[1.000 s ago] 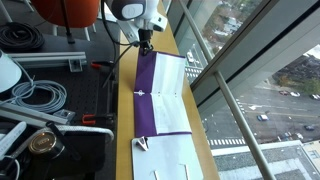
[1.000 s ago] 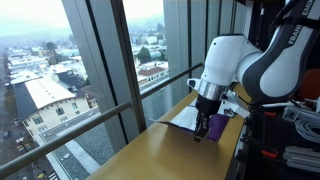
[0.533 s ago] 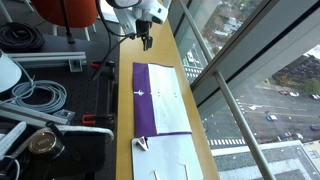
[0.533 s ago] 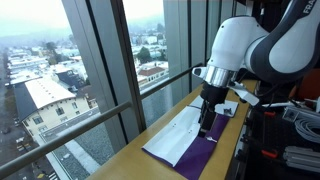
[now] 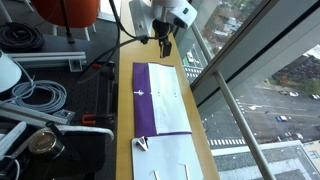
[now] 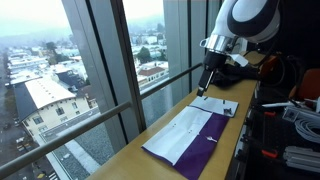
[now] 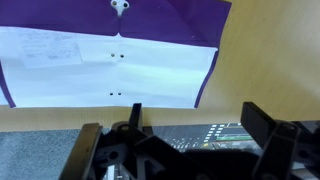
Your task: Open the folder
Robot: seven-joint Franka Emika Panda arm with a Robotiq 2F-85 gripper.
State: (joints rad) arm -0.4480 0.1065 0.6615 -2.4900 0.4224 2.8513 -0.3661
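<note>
The folder (image 5: 143, 100) lies flat and open on the wooden tabletop, purple along one side with a white sheet (image 5: 172, 98) beside it. It also shows as a flat purple and white spread in an exterior view (image 6: 190, 136) and in the wrist view (image 7: 170, 15). My gripper (image 5: 165, 46) hangs in the air past the folder's far end, near the window, touching nothing. In an exterior view the gripper (image 6: 206, 86) is well above the table. The wrist view shows the gripper (image 7: 198, 125) open, with nothing between its fingers.
A separate white sheet with slots (image 5: 170, 158) lies at the folder's near end. Grey cables (image 5: 30, 95) and a red-handled tool (image 5: 95, 122) crowd the dark bench beside the wooden top. Window glass and a railing (image 6: 110, 110) run along the table's other edge.
The gripper has let go of the purple cover, opened wide, and risen up and away toward the window. The cover has dropped, and the folder now lies flat open.
</note>
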